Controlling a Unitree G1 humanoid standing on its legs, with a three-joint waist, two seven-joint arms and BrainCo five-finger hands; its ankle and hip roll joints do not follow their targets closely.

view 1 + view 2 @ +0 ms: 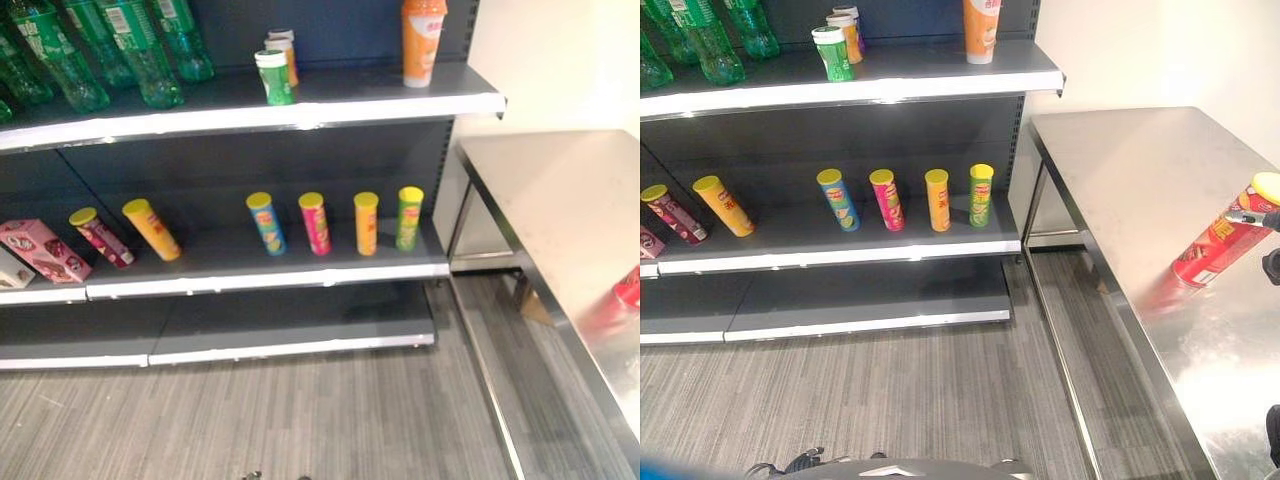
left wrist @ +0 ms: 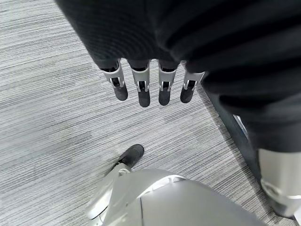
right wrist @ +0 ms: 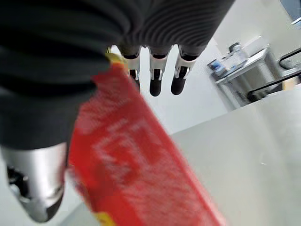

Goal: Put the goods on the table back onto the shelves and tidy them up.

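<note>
Fingers of right hand [image 1: 1270, 222] around upright red can [image 1: 1218, 240], yellow lid up, on table [image 1: 1140, 170].

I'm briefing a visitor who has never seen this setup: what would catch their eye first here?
Probably the red can with a yellow lid, upright on the steel table at the right, with the right hand against it. Next, the row of four upright colourful cans on the middle shelf, with two more standing to their left. The green bottles on the top shelf also stand out.
</note>
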